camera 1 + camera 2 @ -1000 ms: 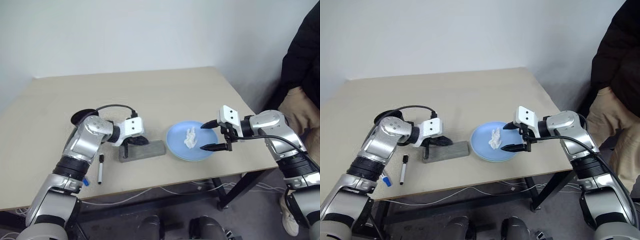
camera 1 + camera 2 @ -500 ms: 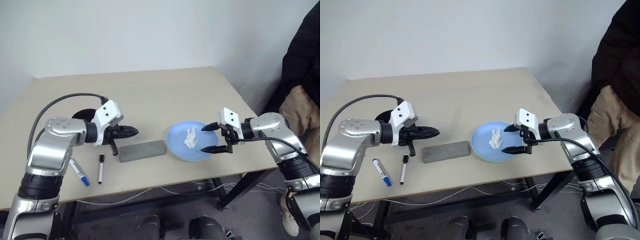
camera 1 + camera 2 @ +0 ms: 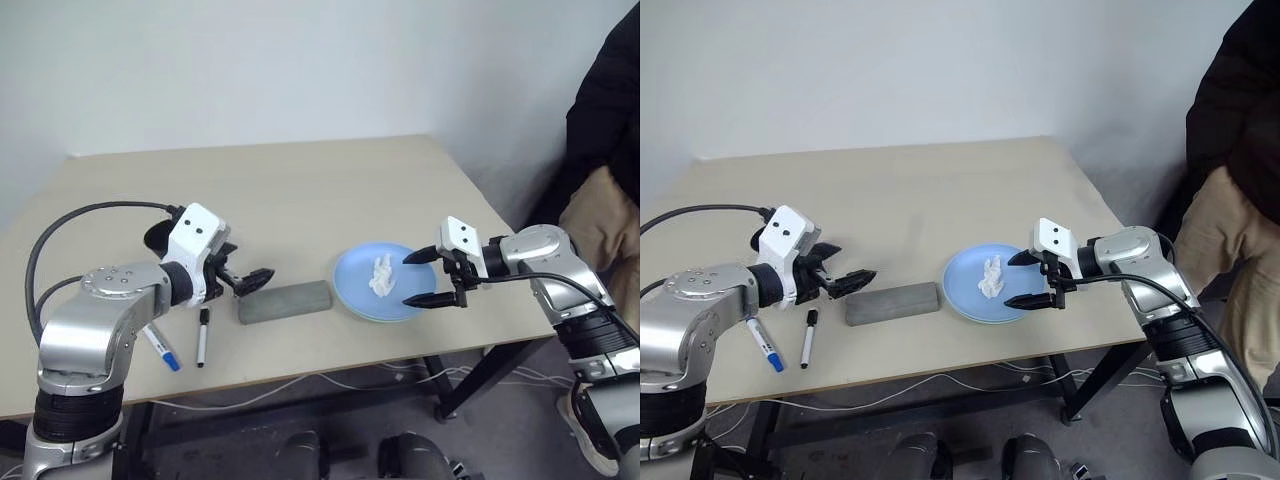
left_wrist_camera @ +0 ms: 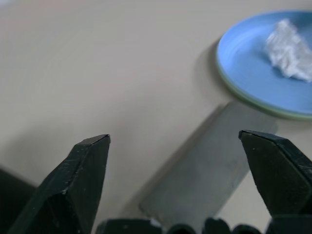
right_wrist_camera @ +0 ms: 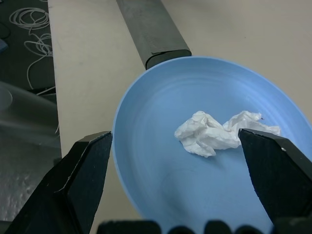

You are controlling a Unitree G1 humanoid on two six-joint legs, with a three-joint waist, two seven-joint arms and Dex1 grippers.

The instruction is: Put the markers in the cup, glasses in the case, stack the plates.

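Note:
My left gripper (image 3: 248, 278) hangs open just left of the shut grey case (image 3: 285, 301) and holds nothing; in its wrist view the case (image 4: 209, 180) lies between the spread fingers. The black-capped marker (image 3: 201, 335) and the blue-capped marker (image 3: 160, 345) lie on the table under my left forearm. The black cup (image 3: 155, 238) stands behind that wrist, partly hidden. The light blue plate (image 3: 385, 290) rests on the pale green plate (image 4: 253, 105), of which a thin rim shows. My right gripper (image 3: 406, 279) is open over the stack's right side. The glasses are out of view.
A crumpled white tissue (image 5: 219, 134) lies on the blue plate. A person in a dark top and tan trousers (image 3: 610, 200) stands past the table's right edge. The beige table (image 3: 300, 190) stretches bare toward the wall. Cables lie on the floor below the front edge.
My left gripper was shut and low on the case; it has lifted, drawn back to the left, rolled and opened. The case lies shut. The right gripper has not moved.

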